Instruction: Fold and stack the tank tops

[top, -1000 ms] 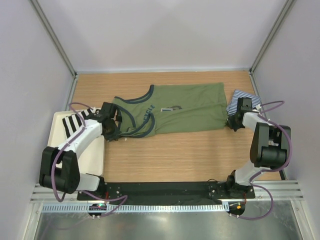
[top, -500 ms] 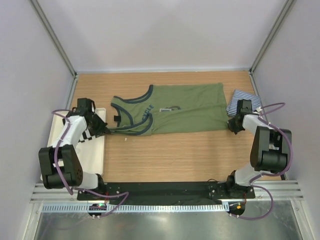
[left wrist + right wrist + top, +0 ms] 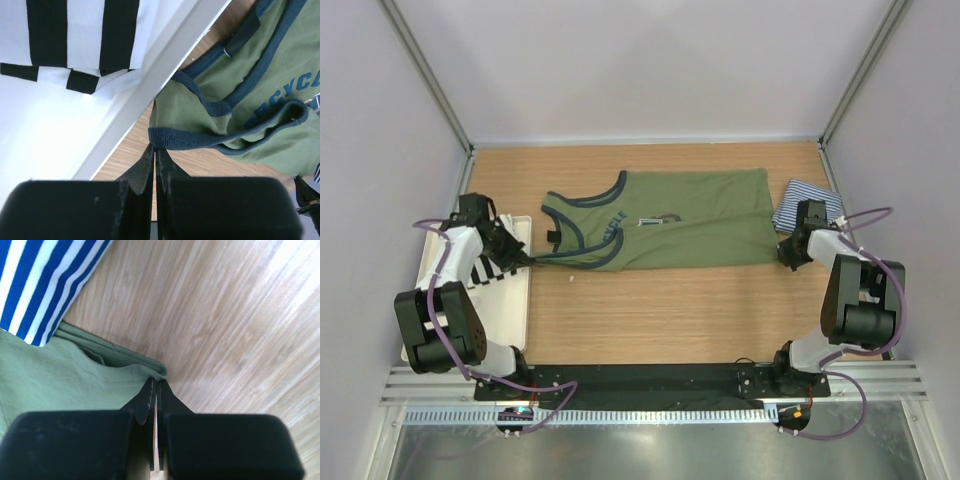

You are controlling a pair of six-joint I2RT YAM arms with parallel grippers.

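The olive green tank top [image 3: 690, 220] lies lengthwise across the middle of the table, navy-trimmed straps to the left and hem to the right. My left gripper [image 3: 527, 262] is shut on the navy trim of its near strap [image 3: 200, 140], right at the tray's edge. My right gripper [image 3: 784, 256] is shut on the near hem corner [image 3: 159, 371]. The navy-and-white striped tank top [image 3: 795, 195] lies folded flat at the far right, partly under the right arm; its stripes [image 3: 35, 285] overlap the green cloth [image 3: 60, 375] in the right wrist view.
A white tray [image 3: 510, 310] sits at the left edge of the table with a black-and-white striped cloth [image 3: 485, 270] in it; its rim [image 3: 150, 85] runs just beside the left fingers. Bare wood [image 3: 670, 310] lies between the green top and the arm bases.
The left arm has swung left toward the tray, pulling the near strap out with it and drawing the green top straighter. The right gripper has held the hem corner in place.
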